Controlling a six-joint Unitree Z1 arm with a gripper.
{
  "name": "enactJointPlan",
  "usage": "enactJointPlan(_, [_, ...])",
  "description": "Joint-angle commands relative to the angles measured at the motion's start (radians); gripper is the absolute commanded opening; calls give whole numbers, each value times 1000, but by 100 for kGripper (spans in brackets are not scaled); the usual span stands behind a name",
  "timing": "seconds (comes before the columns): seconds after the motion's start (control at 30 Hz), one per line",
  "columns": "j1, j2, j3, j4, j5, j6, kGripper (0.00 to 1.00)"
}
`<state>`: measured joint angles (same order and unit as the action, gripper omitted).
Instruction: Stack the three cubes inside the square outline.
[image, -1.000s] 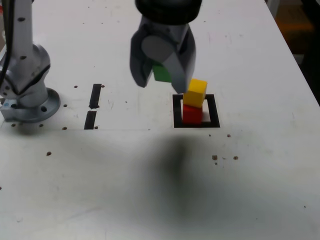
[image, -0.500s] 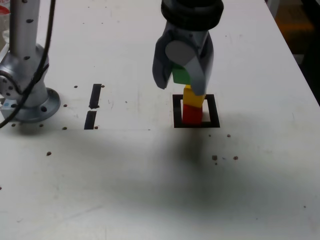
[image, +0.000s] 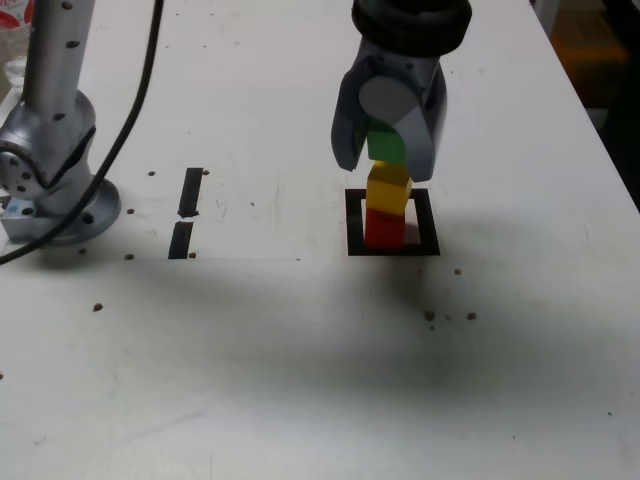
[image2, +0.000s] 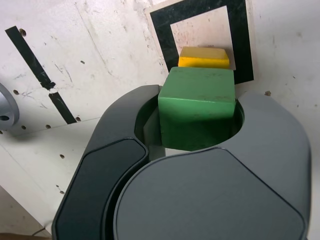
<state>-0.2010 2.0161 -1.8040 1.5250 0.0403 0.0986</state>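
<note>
White table with black square outline; red cube sits inside it, yellow cube stacked on red. Gripper clamped on green cube, held just above yellow, contact unclear.

I work over a white table dotted with small holes, scuffed and speckled with dark crumbs. 2 short black tape strips lie on it. A broad soft shadow darkens the near part.

White worktop dotted with small holes

The square outline, two short black tape strips, the arm's base and the red cube sit directly on it.
</note>
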Motion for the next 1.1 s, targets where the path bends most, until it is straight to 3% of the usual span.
enactJointPlan(0.0, [5, 9, -5, -1, -1, 3, 19])
enactJointPlan(0.43, [9, 32, -9, -18, -8, 11, 21])
enactJointPlan(0.5, [10, 32, -3, -20, -9, 12, 26])
enactJointPlan(0.73, [13, 30, 13, -21, -15, 20, 62])
enactJointPlan(0.9, [13, 23, 19, -25, -13, 24, 73])
enactJointPlan(1.07, [13, 13, 26, -25, -9, 24, 75])
